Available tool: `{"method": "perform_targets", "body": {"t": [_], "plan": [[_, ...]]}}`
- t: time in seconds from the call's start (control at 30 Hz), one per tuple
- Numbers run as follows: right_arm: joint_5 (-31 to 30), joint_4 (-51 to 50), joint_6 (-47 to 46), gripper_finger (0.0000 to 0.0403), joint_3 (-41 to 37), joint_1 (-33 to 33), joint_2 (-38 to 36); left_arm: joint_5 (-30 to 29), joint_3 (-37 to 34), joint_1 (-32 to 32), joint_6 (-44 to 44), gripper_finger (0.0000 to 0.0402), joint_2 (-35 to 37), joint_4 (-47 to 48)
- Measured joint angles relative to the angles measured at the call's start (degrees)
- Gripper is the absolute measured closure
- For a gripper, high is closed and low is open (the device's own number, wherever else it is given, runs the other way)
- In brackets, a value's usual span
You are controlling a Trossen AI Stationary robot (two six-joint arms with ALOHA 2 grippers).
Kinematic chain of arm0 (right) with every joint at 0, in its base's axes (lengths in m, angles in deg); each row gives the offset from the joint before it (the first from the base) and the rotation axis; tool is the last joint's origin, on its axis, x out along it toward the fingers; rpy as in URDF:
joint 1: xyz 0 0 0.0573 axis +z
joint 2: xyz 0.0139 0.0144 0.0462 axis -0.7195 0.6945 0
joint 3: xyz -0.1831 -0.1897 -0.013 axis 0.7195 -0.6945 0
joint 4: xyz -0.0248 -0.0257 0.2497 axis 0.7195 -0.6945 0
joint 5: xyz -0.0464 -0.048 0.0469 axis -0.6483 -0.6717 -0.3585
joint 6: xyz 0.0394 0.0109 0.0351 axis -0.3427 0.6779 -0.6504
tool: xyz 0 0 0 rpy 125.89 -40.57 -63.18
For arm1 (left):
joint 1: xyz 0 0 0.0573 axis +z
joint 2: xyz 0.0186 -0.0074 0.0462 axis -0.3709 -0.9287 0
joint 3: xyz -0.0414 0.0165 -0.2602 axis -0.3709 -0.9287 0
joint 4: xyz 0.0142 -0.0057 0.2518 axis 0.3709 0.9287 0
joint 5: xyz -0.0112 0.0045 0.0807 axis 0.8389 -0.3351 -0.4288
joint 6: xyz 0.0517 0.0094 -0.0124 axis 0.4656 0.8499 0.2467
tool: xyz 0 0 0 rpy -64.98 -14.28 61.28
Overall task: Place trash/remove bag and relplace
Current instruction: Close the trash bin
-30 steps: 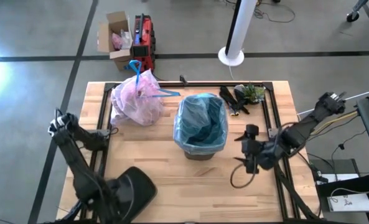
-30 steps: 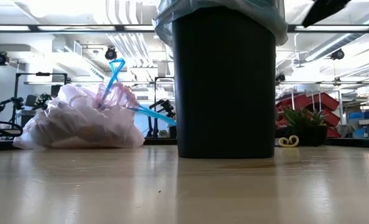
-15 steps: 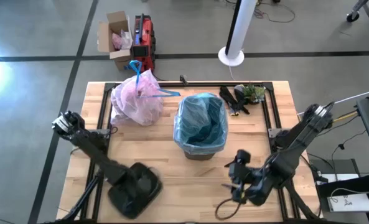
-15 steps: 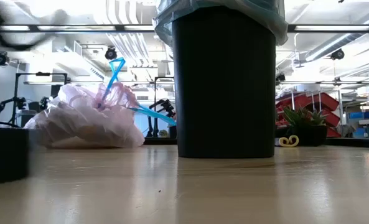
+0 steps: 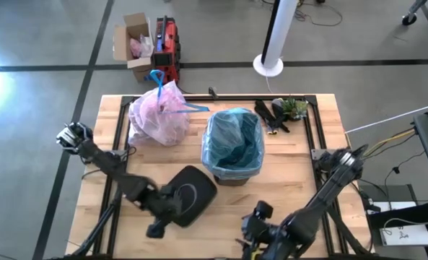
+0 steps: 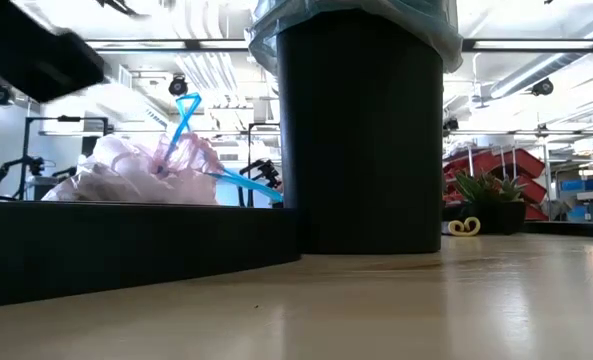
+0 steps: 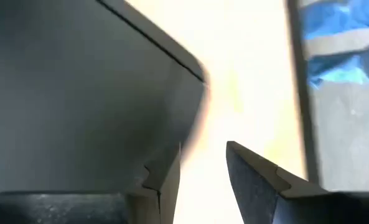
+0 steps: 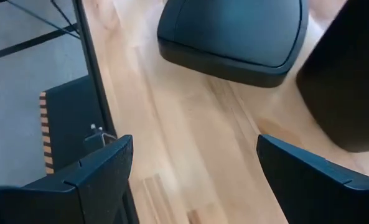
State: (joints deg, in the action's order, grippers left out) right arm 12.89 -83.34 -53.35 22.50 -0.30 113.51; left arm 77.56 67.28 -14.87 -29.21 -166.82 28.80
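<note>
My left hand is part open just above the black bin lid, which lies flat on the tabletop just beside the black bin. That bin carries a light blue liner. My right hand sits low at the front edge, fingers spread wide, holding nothing. The bag, pinkish-white with a blue drawstring, rests tied at the back-left of the tabletop, clear of both hands.

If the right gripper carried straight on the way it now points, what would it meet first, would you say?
Most likely the dark bin lid lying on the table, directly ahead of the open right gripper; the black bin stands just beside that line.
</note>
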Motion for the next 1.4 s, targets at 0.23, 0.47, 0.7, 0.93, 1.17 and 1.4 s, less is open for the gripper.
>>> {"method": "perform_targets", "body": {"t": [0.23, 0.47, 0.7, 0.93, 1.17, 1.4], "plan": [[0.0, 0.0, 2.0, 0.0075, 7.1, -1.7, 9.8, -9.5, -3.6, -8.0, -4.8, 0.0305, 1.2, -1.6], [-0.4, 0.6, 1.9, 0.008, 12.3, -3.9, 15.1, -11.7, -12.8, -8.1, -6.5, 0.0343, 0.4, -16.0], [-6.2, 3.9, 5.7, 0.008, 12.6, -5.9, 15.6, -19.6, -19.1, -9.5, -10.0, 0.0369, -1.5, -18.3], [-15.0, 9.7, 15.8, 0.008, 11.9, -8.8, 17.4, -19.4, -16.3, -12.0, -9.1, 0.0373, -0.8, -19.4], [-25.2, 11.7, 4.2, 0.008, 9.3, -12.9, 20.9, -21.1, -9.8, -17.1, -12.7, 0.0373, -0.5, -14.7], [-31.8, 12.3, -11.3, 0.0083, 3.2, -12.5, 21.1, -26.0, -6.0, -23.5, -23.2, 0.0373, -0.5, -10.5]]}}
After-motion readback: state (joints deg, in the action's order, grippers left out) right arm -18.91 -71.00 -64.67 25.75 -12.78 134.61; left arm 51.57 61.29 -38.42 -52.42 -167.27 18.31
